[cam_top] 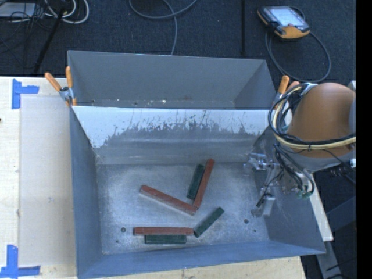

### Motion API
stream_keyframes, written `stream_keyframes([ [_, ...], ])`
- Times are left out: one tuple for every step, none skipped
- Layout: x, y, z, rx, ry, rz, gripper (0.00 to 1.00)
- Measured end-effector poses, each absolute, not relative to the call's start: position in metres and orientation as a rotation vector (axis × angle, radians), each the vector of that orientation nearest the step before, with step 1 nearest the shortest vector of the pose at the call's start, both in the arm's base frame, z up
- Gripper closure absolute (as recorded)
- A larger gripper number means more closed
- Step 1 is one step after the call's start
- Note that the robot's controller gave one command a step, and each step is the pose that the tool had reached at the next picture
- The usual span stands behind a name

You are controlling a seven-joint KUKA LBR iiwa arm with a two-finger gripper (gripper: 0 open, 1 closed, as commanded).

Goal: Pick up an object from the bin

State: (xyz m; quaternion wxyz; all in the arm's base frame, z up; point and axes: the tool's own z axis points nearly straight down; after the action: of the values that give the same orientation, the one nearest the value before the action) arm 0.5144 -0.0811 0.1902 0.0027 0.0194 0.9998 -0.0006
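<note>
Metal, grey and dull, forms the bin [87, 173]. Its walls slope inward to a flat floor speckled with pale scuffs, and the wall at 12 o'clock is streaked with scratches.

Six slim, straight-edged bars with a matte look lie on the floor.
- **Long brown bar** [167, 199]: it lies near the middle, with its axis running from 10 to 4 o'clock.
- **Slanted brown bar** [204, 183]: it meets the 4 o'clock end of the long brown bar and points from 7 up to 1 o'clock.
- **Upper green bar** [196, 182]: it is dark and shorter, and lies along the slanted brown bar's 9 o'clock side, parallel to it and touching.
- **Low brown bar** [163, 231]: it lies toward 6 o'clock on a 9-to-3 line.
- **Low green bar** [165, 239]: it is pressed against the low brown bar's near edge.
- **Third green bar** [208, 221]: it lies at about 5 o'clock, with its axis running from 8 to 2 o'clock.

The gripper [263, 207], small and metallic, hangs at 3 o'clock over the foot of the sloping wall on that side. The third green bar is the nearest piece to it but lies apart from it. I cannot tell whether the gripper is spread or closed. Above it, a smooth, rounded orange cover [319, 121] is ringed by looped cables [279, 118].

The bin stands on a light wooden board, with a dark, carpet-like floor [203, 22] beyond it. A grey and orange handheld device [283, 21] rests on the floor beyond the bin, toward 1 o'clock.
</note>
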Motion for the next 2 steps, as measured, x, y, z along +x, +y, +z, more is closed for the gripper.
stream_keyframes([
  [0.520,-0.031,0.132,0.104,3.136,0.001,0.00],
  [0.477,-0.042,0.082,0.402,3.118,-0.001,1.00],
])
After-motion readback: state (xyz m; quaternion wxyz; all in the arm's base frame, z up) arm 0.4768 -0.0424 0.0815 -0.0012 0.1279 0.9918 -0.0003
